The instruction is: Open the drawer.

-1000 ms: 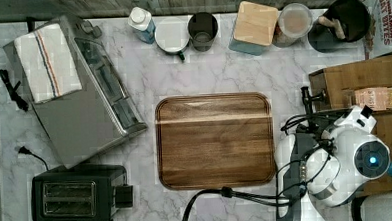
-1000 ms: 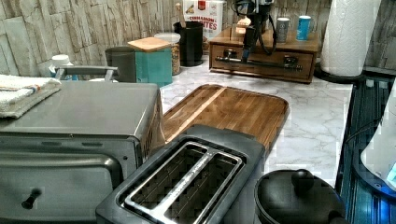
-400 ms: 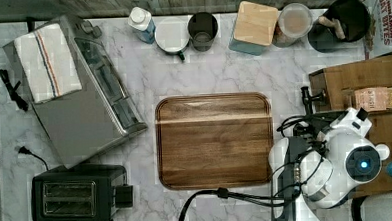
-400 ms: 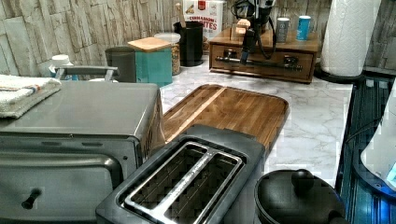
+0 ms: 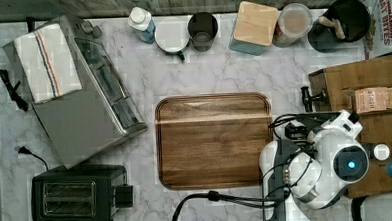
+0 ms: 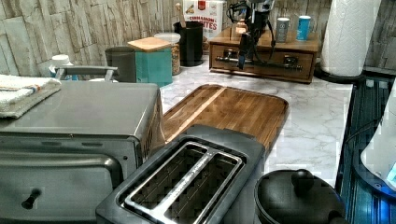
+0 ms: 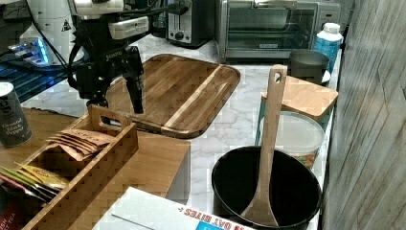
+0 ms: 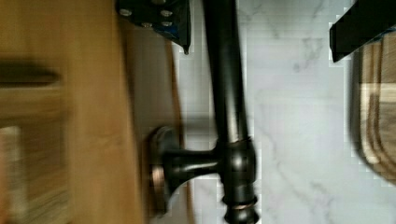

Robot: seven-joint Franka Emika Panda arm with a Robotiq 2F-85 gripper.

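The wooden drawer forms the front of a small cabinet at the top view's right. Its long black bar handle stands off the front on a post. In the left view the front looks level with the cabinet. My gripper is open and straddles the bar, with one finger on the drawer side and the other finger on the counter side; neither touches it. The right view has the gripper pointing down just in front of the cabinet, and the left view has the gripper at the handle.
A flat wooden tray lies on the marble counter beside the cabinet. A toaster oven and toaster stand at the top view's left. Canisters and a pot with a wooden spoon line the wall. A paper towel roll stands beside the cabinet.
The arm has shifted slightly toward the top view's left. The gripper stays open at the handle, and the drawer front has not visibly moved.
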